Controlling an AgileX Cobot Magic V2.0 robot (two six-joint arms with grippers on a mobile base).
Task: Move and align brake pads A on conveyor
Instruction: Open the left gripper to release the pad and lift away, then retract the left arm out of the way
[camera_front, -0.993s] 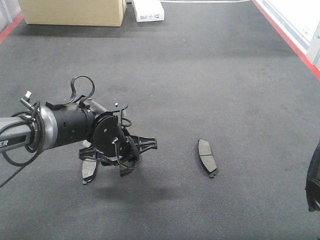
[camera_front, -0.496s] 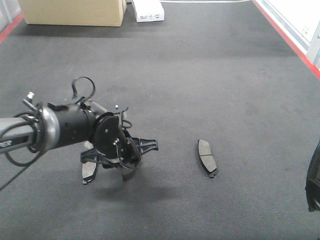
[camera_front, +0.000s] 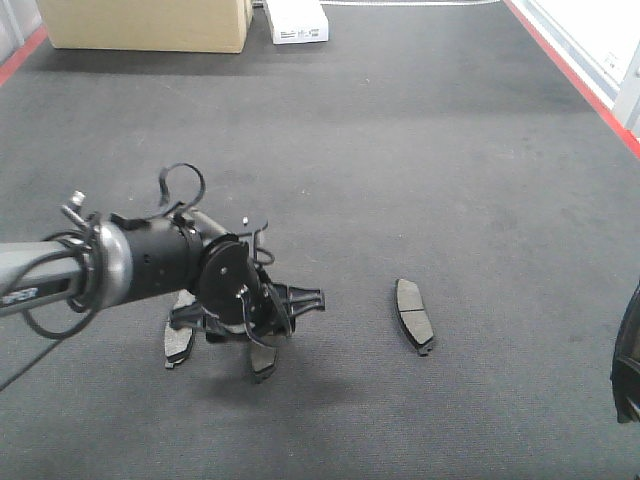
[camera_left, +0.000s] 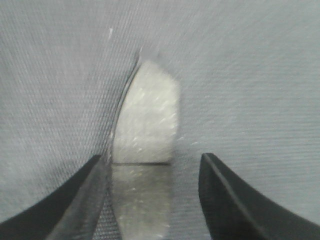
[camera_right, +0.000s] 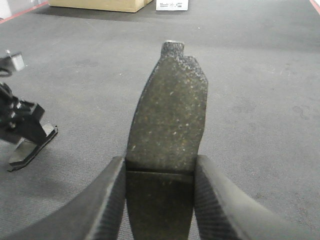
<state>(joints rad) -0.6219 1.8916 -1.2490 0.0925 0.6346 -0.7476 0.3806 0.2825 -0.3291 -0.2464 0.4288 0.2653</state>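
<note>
A: Why do we keep the left end effector (camera_front: 262, 335) so low over the conveyor (camera_front: 420, 150)?

B: Because we set a brake pad (camera_front: 263, 358) down there. In the left wrist view the pad (camera_left: 146, 125) lies flat on the felt between the fingers (camera_left: 225, 200), and there is a gap on the right side, so the fingers are apart and do not clamp it, as far as we can judge.

A: And the right end effector (camera_right: 160, 200)?

B: It is clamped on another pad (camera_right: 167, 115), which stands out in front of it above the belt. We think it waits for its place in the row.

A: Where are the other pads?

B: 1 lies just left of the left end effector (camera_front: 178, 342), and 1 lies well apart to the right (camera_front: 414, 315), a little turned.

A: What differs from 1 second ago?

B: The left arm has moved lower and slightly right. The pad that was under the fingers now shows on the belt. The 2 other pads have not moved.
</note>
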